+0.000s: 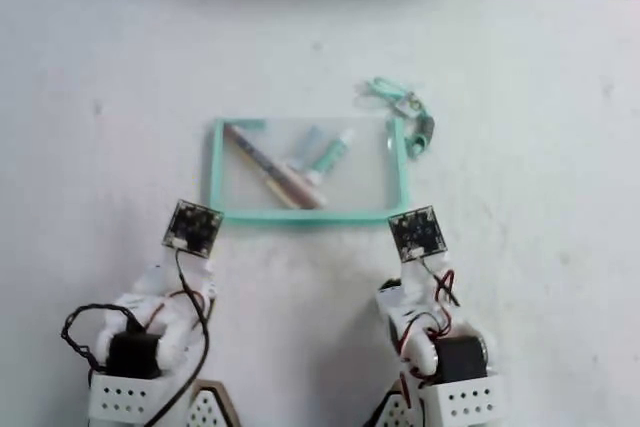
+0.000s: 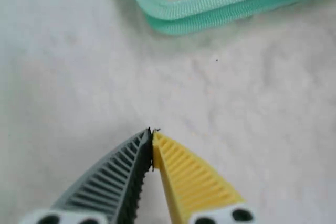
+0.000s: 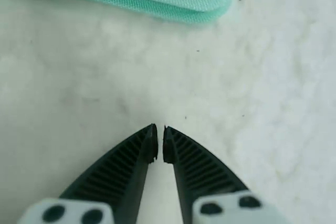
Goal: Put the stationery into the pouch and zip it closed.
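- Teal lanyard by the pouch corner, on a white table.
- Pouch clear, flat, with woven teal edging.
- Left gripper pinched together, empty; right gripper a hair apart, empty.

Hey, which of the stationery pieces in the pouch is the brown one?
The long pen-like stick, lying diagonally in the pouch; the pale blue piece and the teal tube beside it are shorter.

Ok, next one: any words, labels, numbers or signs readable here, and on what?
None can be read.
pouch: no print seen on its trim or clear face.
stationery inside it: any markings too small to read.
circuit boards on the wrists: markings too small to read.
left end effector, right end effector: no lettering.
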